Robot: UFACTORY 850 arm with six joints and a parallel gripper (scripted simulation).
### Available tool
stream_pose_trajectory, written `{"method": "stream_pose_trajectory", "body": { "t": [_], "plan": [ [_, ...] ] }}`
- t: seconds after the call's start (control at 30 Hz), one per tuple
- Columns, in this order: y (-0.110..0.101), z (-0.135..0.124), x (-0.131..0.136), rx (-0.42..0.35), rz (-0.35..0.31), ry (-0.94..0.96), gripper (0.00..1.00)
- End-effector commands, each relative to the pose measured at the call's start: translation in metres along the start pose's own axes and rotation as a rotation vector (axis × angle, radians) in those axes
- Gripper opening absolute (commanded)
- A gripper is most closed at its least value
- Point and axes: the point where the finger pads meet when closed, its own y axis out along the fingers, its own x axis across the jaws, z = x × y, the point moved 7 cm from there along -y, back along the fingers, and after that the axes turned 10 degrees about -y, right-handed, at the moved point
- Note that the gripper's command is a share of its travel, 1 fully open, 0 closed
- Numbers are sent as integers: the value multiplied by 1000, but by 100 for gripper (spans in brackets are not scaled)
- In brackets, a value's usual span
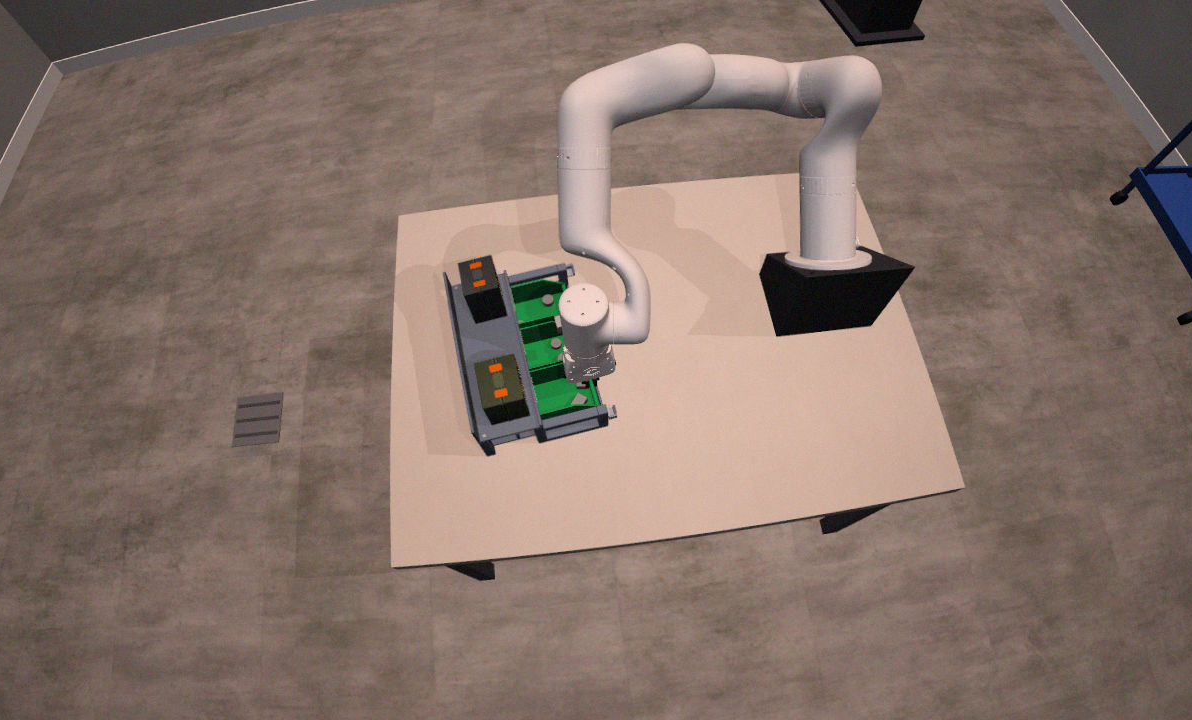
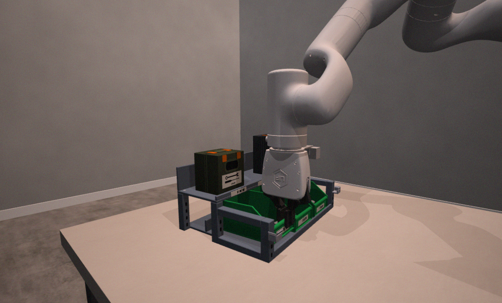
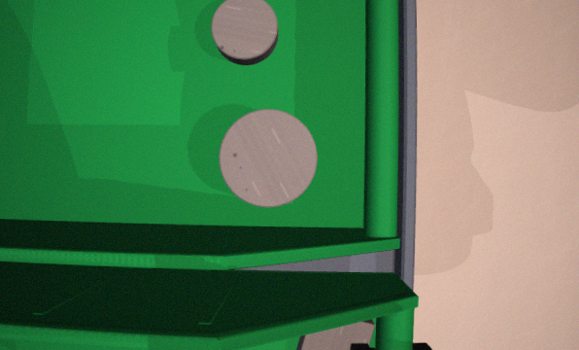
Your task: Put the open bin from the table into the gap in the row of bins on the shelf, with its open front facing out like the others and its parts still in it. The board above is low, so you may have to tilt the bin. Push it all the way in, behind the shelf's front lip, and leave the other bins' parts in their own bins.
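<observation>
The green bin (image 1: 557, 402) (image 2: 237, 227) (image 3: 197, 298) sits in the shelf's near-end bay, open front facing out. A grey part (image 1: 579, 399) (image 3: 338, 336) lies near its front. My gripper (image 1: 593, 383) (image 2: 288, 222) (image 3: 391, 347) points down and is shut on the bin's front rim. In the wrist view the bin's front corner stands slightly farther out than the middle bin (image 1: 539, 351) (image 3: 100, 156) and overlaps the shelf's front lip (image 3: 408, 146). Whether its base is behind the lip is hidden. The middle bin holds round grey parts. The far bin (image 1: 528, 308) also shows a grey part.
The upper board (image 1: 491, 338) covers the backs of the bins and carries an olive toolbox (image 1: 515, 402) (image 2: 207, 173) and a black toolbox (image 1: 490, 304) (image 2: 259, 156). The shelf's end post (image 2: 266, 243) stands close beside the held bin. The arm's base block (image 1: 833, 300) is at the right.
</observation>
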Motion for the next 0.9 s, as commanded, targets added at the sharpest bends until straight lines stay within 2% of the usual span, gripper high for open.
{"method": "stream_pose_trajectory", "body": {
  "t": [0.0,0.87],
  "plan": [
    [-1,1,-7,0,2,1,0],
    [-1,2,-12,0,2,1,0]
  ]
}}
